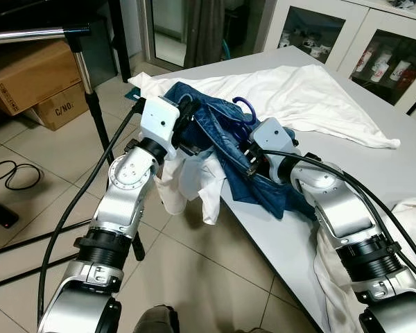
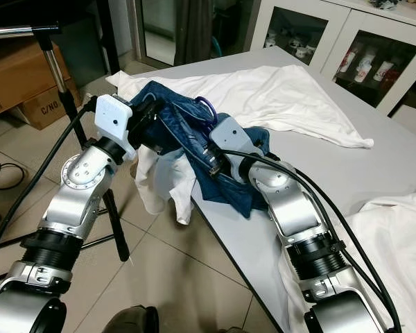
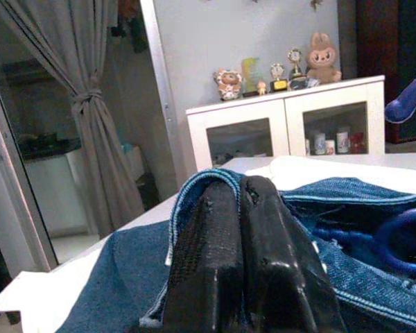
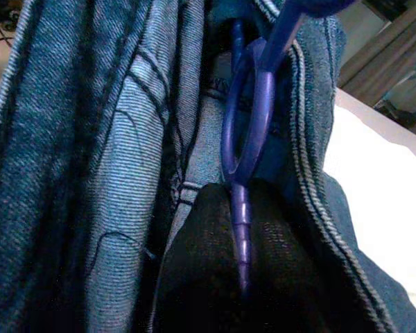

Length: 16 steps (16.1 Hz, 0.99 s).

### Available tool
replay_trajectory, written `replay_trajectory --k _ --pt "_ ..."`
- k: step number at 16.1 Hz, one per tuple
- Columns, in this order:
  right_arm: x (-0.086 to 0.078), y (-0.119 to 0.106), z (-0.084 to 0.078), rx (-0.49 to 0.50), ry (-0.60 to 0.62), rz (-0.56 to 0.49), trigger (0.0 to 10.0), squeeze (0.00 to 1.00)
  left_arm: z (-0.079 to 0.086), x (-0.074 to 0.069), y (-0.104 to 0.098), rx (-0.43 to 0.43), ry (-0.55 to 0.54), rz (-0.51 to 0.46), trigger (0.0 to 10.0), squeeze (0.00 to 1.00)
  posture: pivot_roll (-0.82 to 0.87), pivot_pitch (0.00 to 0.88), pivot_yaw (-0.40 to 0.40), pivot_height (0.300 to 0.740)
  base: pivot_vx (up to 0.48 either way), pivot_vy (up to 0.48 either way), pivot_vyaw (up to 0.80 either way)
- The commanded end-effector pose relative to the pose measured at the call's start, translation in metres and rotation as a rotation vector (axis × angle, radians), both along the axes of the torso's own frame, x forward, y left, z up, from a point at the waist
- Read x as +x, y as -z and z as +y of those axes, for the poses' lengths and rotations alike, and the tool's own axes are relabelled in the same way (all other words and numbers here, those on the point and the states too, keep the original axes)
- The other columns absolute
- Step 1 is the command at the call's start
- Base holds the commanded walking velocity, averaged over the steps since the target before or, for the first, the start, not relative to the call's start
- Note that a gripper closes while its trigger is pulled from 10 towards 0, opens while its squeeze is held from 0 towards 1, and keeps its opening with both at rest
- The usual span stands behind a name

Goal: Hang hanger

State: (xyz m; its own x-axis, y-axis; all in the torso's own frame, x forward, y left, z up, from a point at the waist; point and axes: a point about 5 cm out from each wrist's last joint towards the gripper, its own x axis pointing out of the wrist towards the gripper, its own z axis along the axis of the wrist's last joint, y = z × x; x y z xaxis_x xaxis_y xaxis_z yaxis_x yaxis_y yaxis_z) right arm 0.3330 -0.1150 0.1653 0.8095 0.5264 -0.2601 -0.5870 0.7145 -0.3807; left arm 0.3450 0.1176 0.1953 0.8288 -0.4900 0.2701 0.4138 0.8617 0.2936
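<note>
Blue jeans [image 1: 218, 135] lie bunched on the near left corner of the grey table [image 1: 402, 173], partly hanging over its edge. A purple plastic hanger [image 1: 244, 107] sits inside them, its hook sticking up above the denim. My left gripper [image 1: 187, 114] is shut on the jeans' waistband [image 3: 201, 184] at their left side. My right gripper [image 1: 248, 156] reaches into the jeans from the near side. In the right wrist view it [image 4: 239, 208] is shut on the hanger's thin purple bar [image 4: 253, 118].
A white sheet [image 1: 312, 97] spreads over the table behind the jeans, and a white garment [image 1: 194, 184] hangs off the edge below them. A metal rack pole [image 1: 28, 33] on a stand rises at left, near cardboard boxes [image 1: 35, 73]. White glass-door cabinets [image 1: 333, 35] stand behind.
</note>
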Motion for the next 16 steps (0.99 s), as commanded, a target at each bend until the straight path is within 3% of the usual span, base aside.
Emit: replay_trajectory --k 1,6,7,9,16 --pt "-0.002 0.026 -0.021 -0.070 0.074 0.110 10.0 0.00 0.023 0.002 -0.027 -0.053 -0.105 -0.126 10.0 0.00 0.09 0.037 -0.068 0.740 0.000 0.000 0.00" --pt "-0.004 0.022 -0.027 -0.053 0.069 0.110 10.0 0.00 0.037 -0.001 -0.021 -0.043 -0.149 -0.111 10.0 0.00 0.09 0.037 -0.067 0.740 0.000 0.000 0.00" --pt "-0.005 0.017 -0.021 -0.008 0.035 0.112 10.0 0.00 0.036 -0.001 -0.014 0.049 -0.151 -0.107 10.0 0.00 0.09 0.036 -0.070 0.740 0.000 0.000 0.00" --pt "-0.006 0.014 -0.016 0.012 0.013 0.113 10.0 0.00 0.030 -0.002 -0.005 0.115 -0.133 -0.096 10.0 0.00 0.09 0.036 -0.070 0.740 0.000 0.000 0.00" --pt "-0.008 0.011 -0.014 -0.002 -0.010 0.116 10.0 0.00 0.023 -0.001 -0.020 0.040 -0.116 -0.141 10.0 0.00 0.09 0.037 -0.072 0.740 0.000 0.000 0.00"
